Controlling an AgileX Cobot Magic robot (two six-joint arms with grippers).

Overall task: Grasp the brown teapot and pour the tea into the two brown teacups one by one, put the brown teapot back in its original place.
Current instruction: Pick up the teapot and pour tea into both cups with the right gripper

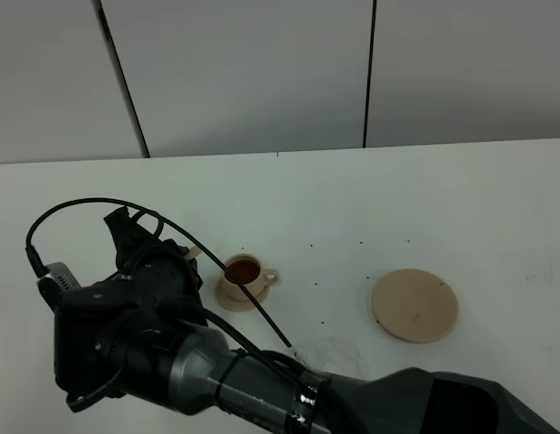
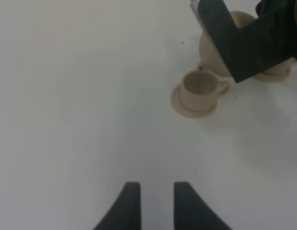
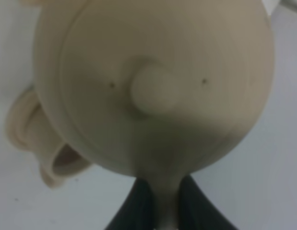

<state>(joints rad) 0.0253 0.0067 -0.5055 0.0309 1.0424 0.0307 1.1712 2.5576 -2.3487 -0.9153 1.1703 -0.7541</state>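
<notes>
Exterior high showed the first teacup (image 1: 246,271) filled; right gripper (image 3: 162,199) clamped the handle of the brown teapot (image 3: 153,91) beside the second teacup (image 2: 201,88), seemingly empty; left gripper (image 2: 153,191) gaped idle; plate (image 1: 415,306) awaited the return

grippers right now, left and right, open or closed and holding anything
Left gripper: open, holding nothing.
Right gripper: closed on the squat round beige-tan ceramic teapot.
</notes>
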